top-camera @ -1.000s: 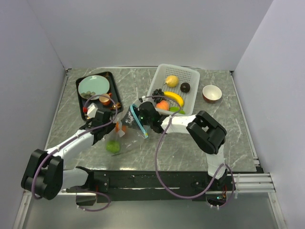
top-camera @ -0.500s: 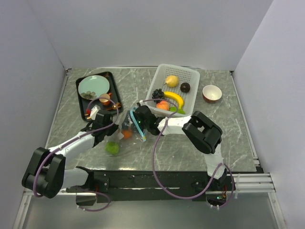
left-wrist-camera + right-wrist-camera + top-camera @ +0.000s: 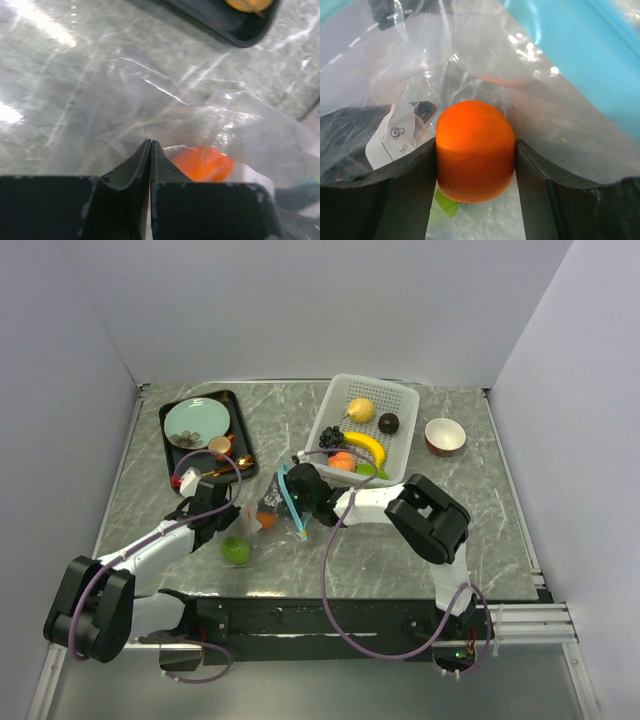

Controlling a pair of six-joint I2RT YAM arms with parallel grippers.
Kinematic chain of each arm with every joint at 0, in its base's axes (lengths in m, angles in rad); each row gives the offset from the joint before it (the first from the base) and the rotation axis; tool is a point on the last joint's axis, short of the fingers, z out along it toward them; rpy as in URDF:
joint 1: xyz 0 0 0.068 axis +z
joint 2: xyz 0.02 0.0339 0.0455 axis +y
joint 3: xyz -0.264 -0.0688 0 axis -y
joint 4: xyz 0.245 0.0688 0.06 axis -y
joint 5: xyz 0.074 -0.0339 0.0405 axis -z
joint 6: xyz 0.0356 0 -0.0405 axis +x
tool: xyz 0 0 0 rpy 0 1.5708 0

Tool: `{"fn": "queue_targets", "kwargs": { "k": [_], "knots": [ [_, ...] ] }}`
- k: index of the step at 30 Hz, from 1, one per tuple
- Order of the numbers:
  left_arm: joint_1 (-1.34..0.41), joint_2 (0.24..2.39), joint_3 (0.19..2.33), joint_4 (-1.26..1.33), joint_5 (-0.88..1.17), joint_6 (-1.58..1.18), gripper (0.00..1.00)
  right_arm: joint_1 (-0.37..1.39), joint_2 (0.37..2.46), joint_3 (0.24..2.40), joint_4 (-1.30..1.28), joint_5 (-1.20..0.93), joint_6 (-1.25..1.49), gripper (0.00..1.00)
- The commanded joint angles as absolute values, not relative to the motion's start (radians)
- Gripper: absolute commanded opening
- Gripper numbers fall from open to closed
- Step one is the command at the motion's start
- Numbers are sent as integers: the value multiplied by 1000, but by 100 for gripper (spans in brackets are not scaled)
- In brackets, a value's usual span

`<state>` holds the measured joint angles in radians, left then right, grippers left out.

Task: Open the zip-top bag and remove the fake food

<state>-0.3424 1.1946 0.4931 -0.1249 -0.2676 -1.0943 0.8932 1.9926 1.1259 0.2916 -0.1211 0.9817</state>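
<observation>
The zip-top bag point(image 3: 262, 498), clear with a teal zipper strip point(image 3: 580, 65), lies between the two arms at the table's middle. My left gripper point(image 3: 150, 145) is shut, pinching the bag's film point(image 3: 150, 95) at its left side. Inside the bag's mouth, my right gripper point(image 3: 475, 145) is shut on the orange point(image 3: 475, 150), both fingers pressed against it. From the left wrist the orange point(image 3: 202, 162) shows through the plastic. A green lime point(image 3: 236, 551) lies inside the bag at its near end.
A white basket point(image 3: 372, 379) at the back right holds a lemon point(image 3: 360, 409), a dark ball point(image 3: 389, 422), a banana point(image 3: 365, 445), grapes point(image 3: 330, 437) and a peach point(image 3: 342, 460). A black tray point(image 3: 166, 450) with a teal plate point(image 3: 196, 422) stands back left. A bowl point(image 3: 444, 435) sits at the right.
The right gripper's fingers have closed onto the orange inside the bag. The left gripper has pinched fully together on the film and shifted a little toward the near edge.
</observation>
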Motion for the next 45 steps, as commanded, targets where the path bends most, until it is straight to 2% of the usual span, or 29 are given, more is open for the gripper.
{"fn": "queue_targets", "kwargs": {
  "k": [1,20,32,39,45],
  "knots": [
    [-322,1186,468,-129,-313,-1097,8,897,1907,1098,314,-84,980,43],
    [-229,1220,449,-112,-299,-1069,8,874,1646,924,241,-2,899,43],
    [-225,1187,494,-143,-293,-1049,8,809,1364,842,68,95,810,43],
    [-226,1140,502,-134,-256,-1042,8,657,1218,795,-14,75,759,44],
    [-225,1088,508,-121,-219,-1019,8,460,1247,876,-66,26,713,46]
  ]
}}
